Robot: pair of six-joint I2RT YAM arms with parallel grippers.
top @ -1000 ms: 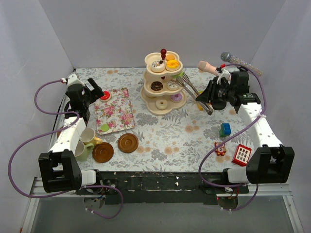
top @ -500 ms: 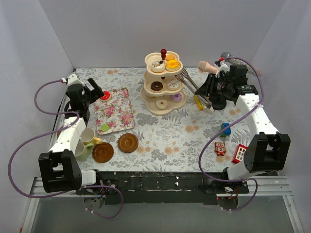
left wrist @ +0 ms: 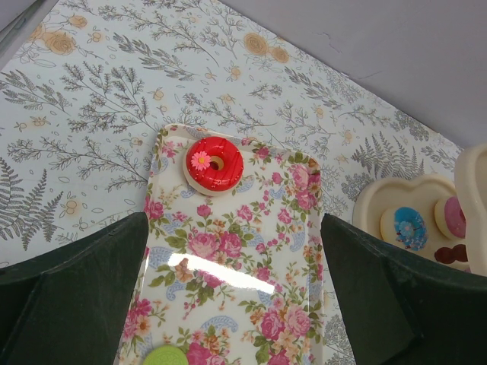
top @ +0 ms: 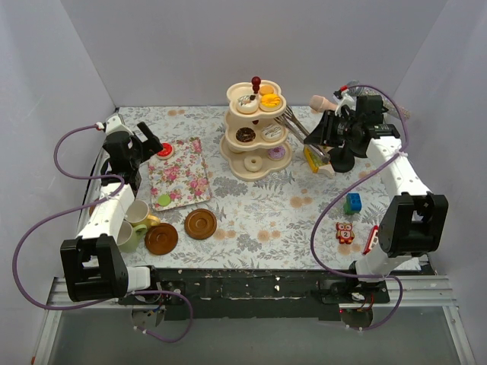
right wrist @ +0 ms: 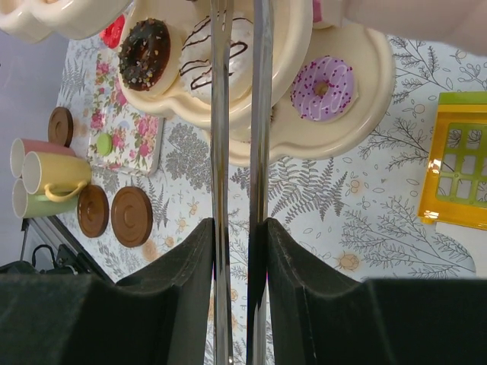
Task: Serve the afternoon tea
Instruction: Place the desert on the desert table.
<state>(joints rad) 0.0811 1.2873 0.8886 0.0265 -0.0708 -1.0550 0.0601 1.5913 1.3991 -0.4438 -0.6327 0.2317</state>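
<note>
The cream three-tier stand (top: 255, 163) with red knob (top: 256, 79) holds toy donuts on every tier. My right gripper (top: 326, 139) (right wrist: 238, 228) is shut on the metal tongs (top: 298, 131) (right wrist: 221, 114). The tong tips reach the middle tier, over a white chocolate-striped donut (right wrist: 199, 65) beside a chocolate donut (right wrist: 144, 53). A purple sprinkled donut (right wrist: 323, 87) lies on the bottom tier. My left gripper (top: 148, 144) (left wrist: 233, 228) is open above a floral tray (top: 179, 173) (left wrist: 228, 289) that holds a red donut (left wrist: 215, 162) and a green piece (left wrist: 163, 356).
Three cups (top: 135, 220) (right wrist: 46, 175) and brown saucers (top: 201, 223) (top: 161, 239) sit at the front left. A pink microphone (top: 326, 103), a yellow-green toy (right wrist: 464, 163), a blue block (top: 352, 203) and red toys (top: 345, 232) lie around the right arm.
My right gripper has moved toward the back with the tongs, and the tong tips now reach the middle tier. The left arm has not moved.
</note>
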